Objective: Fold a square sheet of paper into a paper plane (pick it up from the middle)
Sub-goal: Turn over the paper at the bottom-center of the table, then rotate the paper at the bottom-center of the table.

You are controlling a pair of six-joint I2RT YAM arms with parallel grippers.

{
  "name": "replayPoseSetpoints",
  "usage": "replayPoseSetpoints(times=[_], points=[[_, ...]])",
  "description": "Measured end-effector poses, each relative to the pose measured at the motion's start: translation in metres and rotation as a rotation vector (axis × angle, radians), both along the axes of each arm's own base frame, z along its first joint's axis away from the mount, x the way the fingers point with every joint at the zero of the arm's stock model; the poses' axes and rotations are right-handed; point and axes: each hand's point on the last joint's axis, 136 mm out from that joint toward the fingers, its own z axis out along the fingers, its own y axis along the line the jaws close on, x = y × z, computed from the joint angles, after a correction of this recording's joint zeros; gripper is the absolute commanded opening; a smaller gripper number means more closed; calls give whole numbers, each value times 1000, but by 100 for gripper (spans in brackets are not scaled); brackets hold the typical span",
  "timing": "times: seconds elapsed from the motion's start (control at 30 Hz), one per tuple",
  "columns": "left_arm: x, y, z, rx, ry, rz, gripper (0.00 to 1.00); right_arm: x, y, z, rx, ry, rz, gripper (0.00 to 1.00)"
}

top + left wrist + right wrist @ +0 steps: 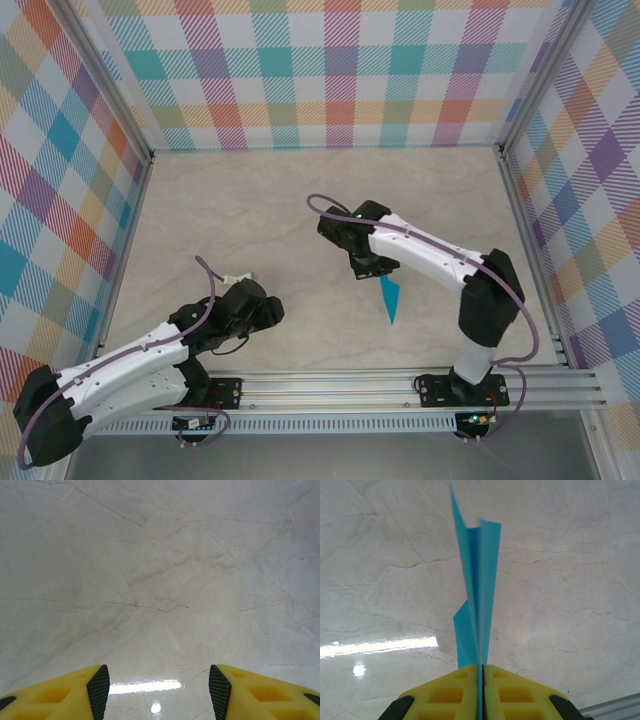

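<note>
My right gripper (481, 669) is closed on the paper plane (477, 580); its two yellow fingers (445, 695) press together with the teal-blue paper clamped in the seam between them; from there the plane runs away as a narrow folded dart, its layers spreading a little at the far end, one flap jutting to the left lower down. In the top view the plane shows as a slim teal wedge just on the near side of my right gripper, right of the table's middle, its point aimed at the near edge; I cannot tell whether that point touches the table (250, 200). My left gripper (159, 685) is open and holds nothing; its yellow fingers with black pads (98, 687) stand well apart, with bare marbled table between them. That arm sits low at the near left of the table, well apart from the plane. Plaid walls (340, 70) enclose the table on the left, far and right.
</note>
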Motion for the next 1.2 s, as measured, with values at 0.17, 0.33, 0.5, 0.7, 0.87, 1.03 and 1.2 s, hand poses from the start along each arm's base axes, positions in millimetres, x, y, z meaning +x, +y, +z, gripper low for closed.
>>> replayPoseSetpoints(times=[0.17, 0.33, 0.5, 0.7, 0.87, 1.03, 1.2], points=[[-2, 5, -2, 6, -6, 8, 60, 5, 16, -19, -96, 40, 1, 11], [-4, 9, -10, 23, 8, 18, 60, 7, 42, -45, -146, 76, 19, 14], [-3, 10, -10, 23, 7, 28, 61, 0, 71, -69, -121, 124, 48, 27], [-4, 12, -9, 14, 14, 49, 64, -16, 112, -82, 113, 195, 88, 53], [-6, 14, -11, 10, 30, 58, 67, -29, 125, -48, 389, 167, 127, 72], [-10, 12, -14, -5, 58, 59, 76, -26, 104, 13, 670, 18, 101, 100], [-10, 8, -13, -28, 63, 53, 85, -32, 61, 26, 825, -67, 28, 100]])
